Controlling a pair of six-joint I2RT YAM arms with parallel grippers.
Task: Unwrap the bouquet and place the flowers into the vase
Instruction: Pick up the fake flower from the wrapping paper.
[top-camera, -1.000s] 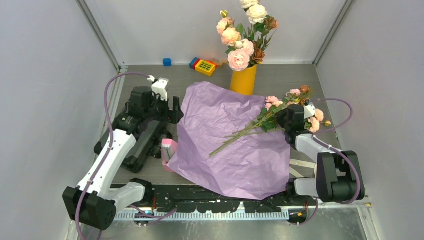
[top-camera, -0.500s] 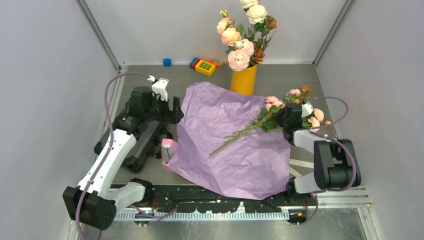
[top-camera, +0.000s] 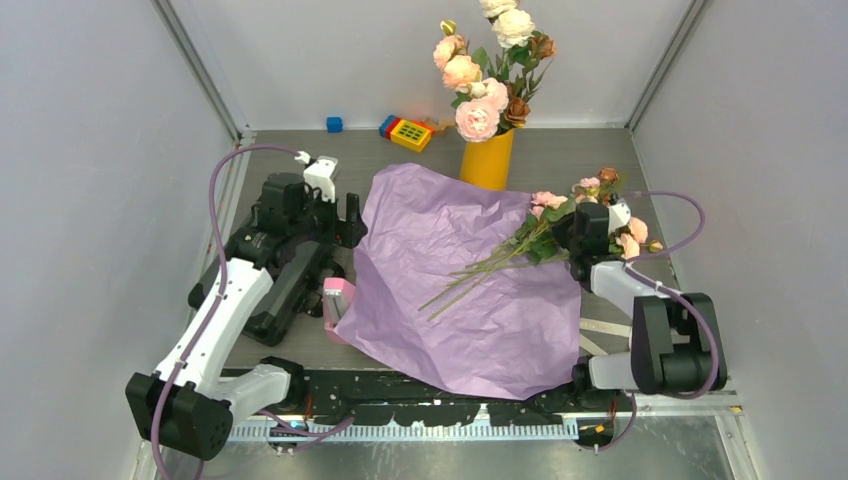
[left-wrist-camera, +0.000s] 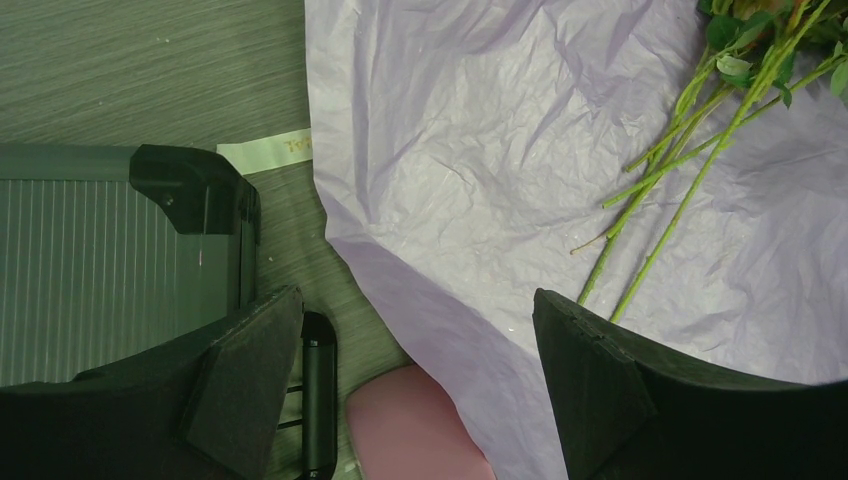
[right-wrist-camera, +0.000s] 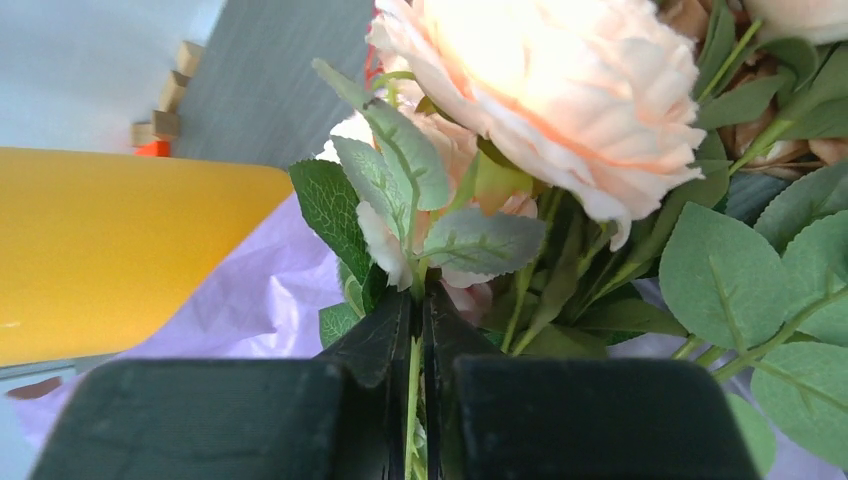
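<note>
The bouquet lies unwrapped: its lilac paper (top-camera: 450, 300) is spread flat on the table, and it also shows in the left wrist view (left-wrist-camera: 480, 150). The flowers (top-camera: 540, 232), small pink and brown roses on thin green stems (left-wrist-camera: 680, 170), lie across the sheet's right side. My right gripper (top-camera: 575, 235) is shut on their stems just below the blooms; a green stem runs between its closed jaws (right-wrist-camera: 418, 305) under a peach rose (right-wrist-camera: 540, 80). The yellow-orange vase (top-camera: 487, 160) stands behind the paper, holding big pale roses. My left gripper (top-camera: 345, 228) hangs open at the sheet's left edge (left-wrist-camera: 417, 300).
A pink object (top-camera: 338, 297) pokes out from under the paper's left edge, between my left fingers (left-wrist-camera: 410, 430). A blue block (top-camera: 334, 124) and a yellow-red toy (top-camera: 408, 132) sit at the back wall. Beige ribbon (top-camera: 600, 330) lies by the right arm's base.
My right gripper has closed on the flower stems and its arm has shifted slightly. The stems have spread a little on the paper. The left arm has not moved.
</note>
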